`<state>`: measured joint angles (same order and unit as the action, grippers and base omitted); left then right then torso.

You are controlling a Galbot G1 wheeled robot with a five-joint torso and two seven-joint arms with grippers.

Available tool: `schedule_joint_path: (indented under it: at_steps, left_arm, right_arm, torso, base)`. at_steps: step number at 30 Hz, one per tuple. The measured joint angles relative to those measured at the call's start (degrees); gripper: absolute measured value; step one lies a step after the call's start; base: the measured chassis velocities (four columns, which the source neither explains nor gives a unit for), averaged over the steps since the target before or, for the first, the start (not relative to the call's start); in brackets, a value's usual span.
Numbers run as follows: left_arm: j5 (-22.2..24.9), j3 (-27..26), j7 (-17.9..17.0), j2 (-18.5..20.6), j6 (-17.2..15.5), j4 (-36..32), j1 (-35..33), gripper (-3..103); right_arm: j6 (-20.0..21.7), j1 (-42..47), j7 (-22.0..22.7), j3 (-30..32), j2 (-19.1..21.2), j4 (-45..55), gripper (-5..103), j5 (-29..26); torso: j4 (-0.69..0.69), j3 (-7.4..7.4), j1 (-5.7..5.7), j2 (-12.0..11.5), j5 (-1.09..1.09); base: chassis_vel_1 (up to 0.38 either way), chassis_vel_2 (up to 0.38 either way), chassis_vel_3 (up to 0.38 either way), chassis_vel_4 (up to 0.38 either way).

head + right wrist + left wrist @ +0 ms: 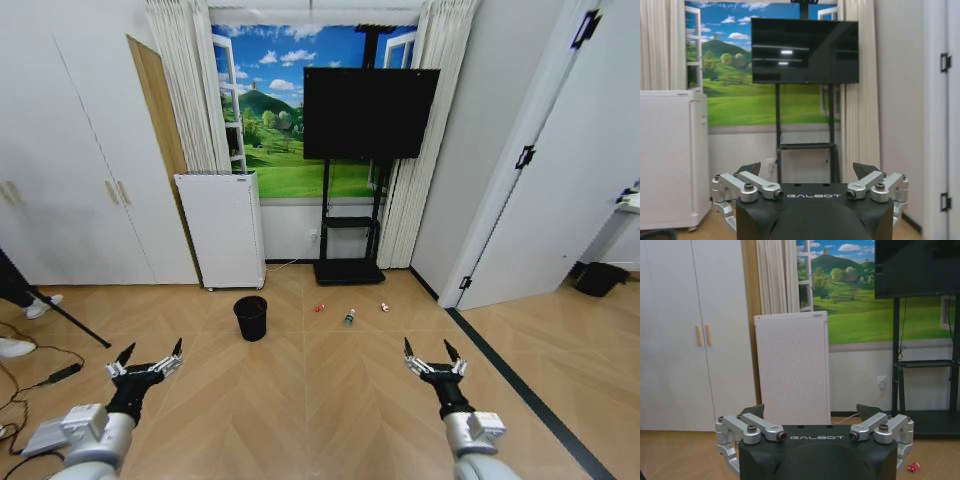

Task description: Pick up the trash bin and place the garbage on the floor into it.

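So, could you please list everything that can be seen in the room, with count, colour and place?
trash bin: 1, black, on floor ahead, left of the litter
red piece: 1, floor, nearest the bin
bottle: 1, clear with green label, floor, middle of the litter
red-and-white piece: 1, floor, rightmost
TV: 1, black, on stand by back wall
white appliance: 1, left of the stand
wardrobe: 1, white, left wall
left claw: 1, open, low left
right claw: 1, open, low right
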<state>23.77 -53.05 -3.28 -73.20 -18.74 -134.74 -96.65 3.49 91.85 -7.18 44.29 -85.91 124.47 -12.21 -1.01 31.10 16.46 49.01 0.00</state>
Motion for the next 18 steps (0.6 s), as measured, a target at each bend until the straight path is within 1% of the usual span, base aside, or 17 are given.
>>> schedule_joint_path:
  at_steps: [1, 2, 3, 5, 9, 11, 14, 18]
  left_arm:
    - [0.3, -0.1, 0.3, 0.1, -0.4, -0.1, 0.1, 100]
    - [0.9, -0.3, 1.3, 0.3, -1.2, -0.2, 0.1, 100]
    - [0.9, -0.3, 1.3, 0.3, -1.2, -0.2, 0.1, 100]
    - [1.3, -0.5, 2.4, 0.6, -2.0, -0.2, 0.1, 100]
    - [1.4, -0.6, 2.9, 0.7, -2.2, -0.2, 0.1, 100]
    - [1.3, -0.6, 2.9, 0.2, -2.2, -0.5, -0.1, 100]
    - [1.2, -0.7, 2.9, -0.1, -2.1, -0.9, -0.5, 100]
    - [1.2, -0.8, 2.9, 0.4, -2.1, -1.0, -0.4, 100]
  right_arm:
    - [1.3, 0.2, -1.4, 0.3, 0.1, 0.4, 100, -0.8]
    - [3.1, 0.6, -3.8, 0.7, 0.5, 0.9, 100, -1.7]
    - [3.1, 0.6, -3.8, 0.7, 0.5, 0.9, 100, -1.7]
    - [4.2, 0.5, -5.8, 0.9, 1.1, 1.0, 100, -2.1]
    - [4.8, -0.3, -5.7, 0.5, 1.3, 1.0, 100, -2.1]
    - [5.5, -0.7, -4.1, 0.0, 1.1, 1.6, 100, -2.1]
    - [6.1, -0.7, -3.6, -0.1, 0.9, 2.3, 100, -1.8]
    - [6.2, -0.5, -3.3, 0.1, 0.7, 2.7, 100, -1.4]
  torso:
    - [0.00, 0.00, 0.00, 0.0, 0.00]
    - [-0.01, 0.00, 0.00, 0.0, 0.00]
    - [-0.01, 0.00, 0.00, 0.0, 0.00]
    - [-0.01, 0.00, 0.00, 0.0, 0.00]
    - [0.00, 0.00, 0.00, 0.0, 0.00]
    - [0.00, 0.00, 0.00, 0.0, 0.00]
    - [0.00, 0.00, 0.00, 0.0, 0.00]
    - [0.00, 0.00, 0.00, 0.0, 0.00]
  base:
    - [0.000, 0.000, 0.000, 0.000]
    - [0.000, 0.000, 0.000, 0.000]
    - [0.000, 0.000, 0.000, 0.000]
    - [0.000, 0.000, 0.000, 0.000]
    - [0.000, 0.000, 0.000, 0.000]
    - [0.000, 0.000, 0.000, 0.000]
    - [0.000, 0.000, 0.000, 0.000]
    - [0.000, 0.000, 0.000, 0.000]
